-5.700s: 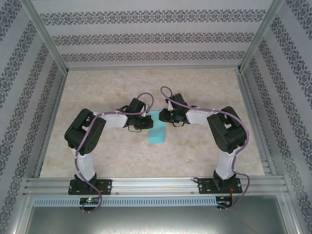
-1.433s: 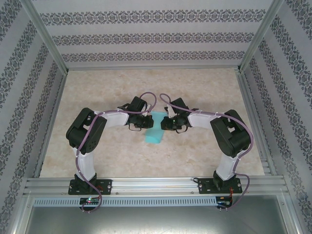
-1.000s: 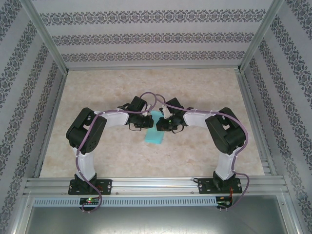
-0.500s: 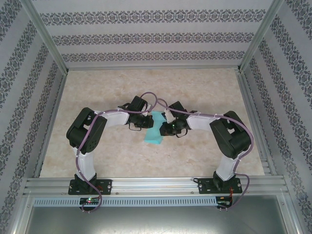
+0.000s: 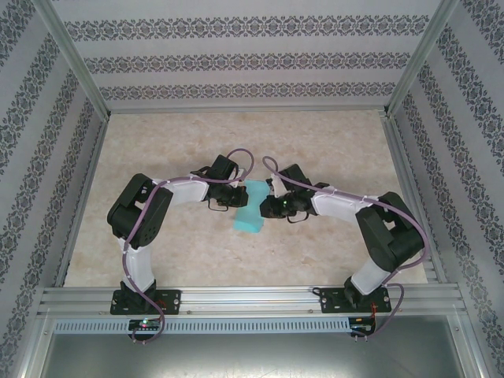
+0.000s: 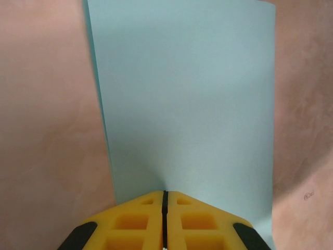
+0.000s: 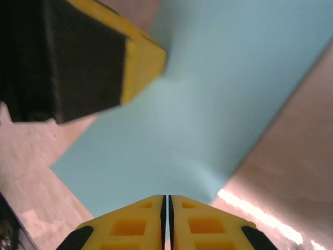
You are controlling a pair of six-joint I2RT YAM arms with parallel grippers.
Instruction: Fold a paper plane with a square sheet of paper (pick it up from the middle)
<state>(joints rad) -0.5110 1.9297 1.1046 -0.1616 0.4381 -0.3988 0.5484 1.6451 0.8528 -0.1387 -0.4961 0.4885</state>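
The square sheet of paper (image 5: 250,214) lies on the table as a narrow teal rectangle, folded over and slightly tilted. My left gripper (image 5: 239,197) is shut, its tips resting on the sheet's left side near the far end. In the left wrist view the paper (image 6: 187,94) stretches away from the closed left gripper (image 6: 165,192), with a faint dimple at the tips. My right gripper (image 5: 268,207) is slightly open and touches the sheet's right edge. The right wrist view has the paper (image 7: 208,104) beyond the slightly open right gripper (image 7: 169,197), and a left gripper finger (image 7: 104,57) opposite.
The beige marbled table (image 5: 331,142) runs open around the sheet. Patterned walls and aluminium rails (image 5: 244,298) close in the workspace. Purple cables (image 5: 236,157) loop above both wrists.
The right gripper has slid towards the near side along the sheet's right edge, and its elbow has swung out to the right. The left gripper has stayed in place.
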